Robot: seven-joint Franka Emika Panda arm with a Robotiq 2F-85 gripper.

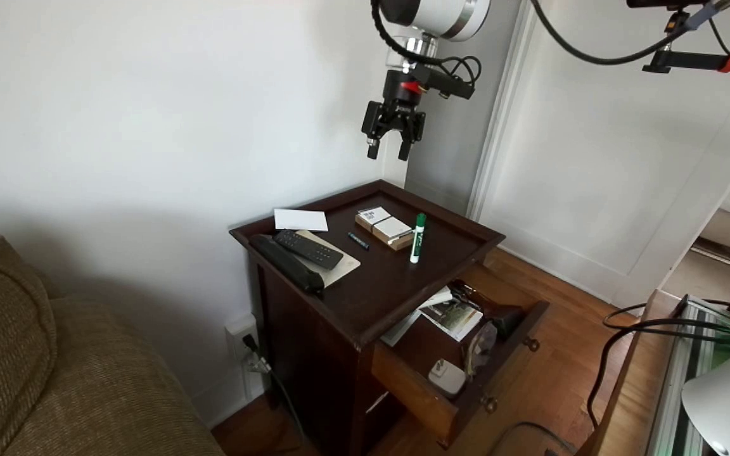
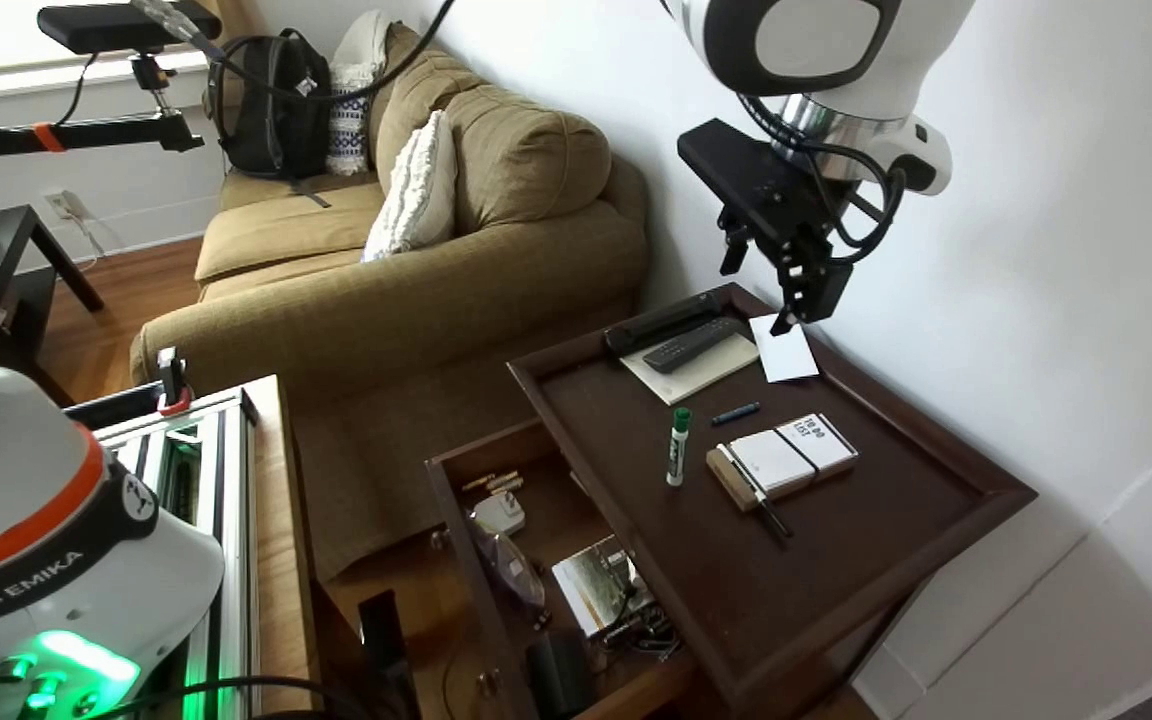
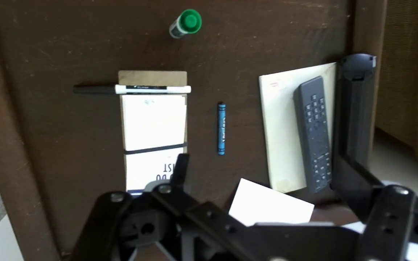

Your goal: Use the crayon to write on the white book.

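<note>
Gripper (image 1: 389,152) empty, jaws spread wide; I see it hanging above the nightstand (image 1: 390,285). Blue crayon (image 2: 736,413), untouched, at its six o'clock in an exterior view.

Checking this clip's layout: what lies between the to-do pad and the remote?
In the wrist view: the blue crayon, on the tabletop, then a strip of the cream pad under the remote.

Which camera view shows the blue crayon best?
The wrist view: the blue crayon appears there from above, whole, with nothing covering it, and largest. Both exterior views also show it whole, but much smaller and from an angle.
</note>
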